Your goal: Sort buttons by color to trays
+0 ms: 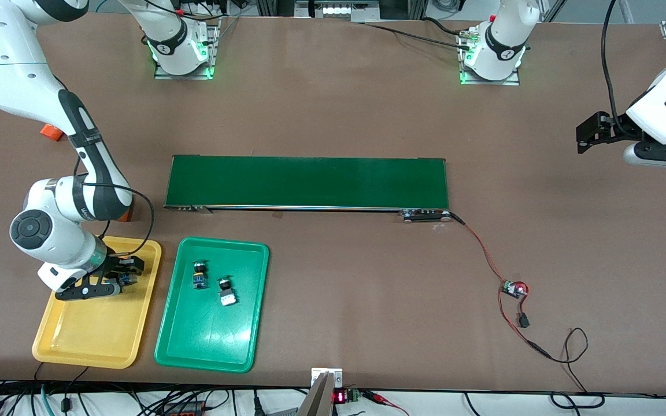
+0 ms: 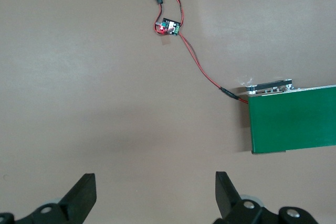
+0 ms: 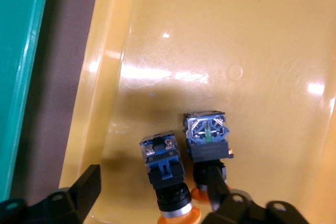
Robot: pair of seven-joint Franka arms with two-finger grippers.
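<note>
In the right wrist view, two buttons with yellow-orange caps lie side by side on the floor of the yellow tray (image 3: 220, 40). Both have blue-and-black bodies (image 3: 209, 140). My right gripper (image 3: 153, 182) hangs low over that tray, open. One button lies between its fingers, touching neither, and one finger (image 3: 216, 184) crosses in front of the other. Two more buttons (image 1: 199, 275) (image 1: 226, 291) lie in the green tray (image 1: 211, 346) beside the yellow tray (image 1: 99, 341). My left gripper (image 2: 156, 187) waits open over bare table.
A long dark-green conveyor belt (image 1: 307, 182) lies across the table's middle, farther from the front camera than the trays. A red-and-black wire runs from it to a small circuit board (image 1: 513, 288) toward the left arm's end. An orange object (image 1: 51, 132) shows partly under the right arm.
</note>
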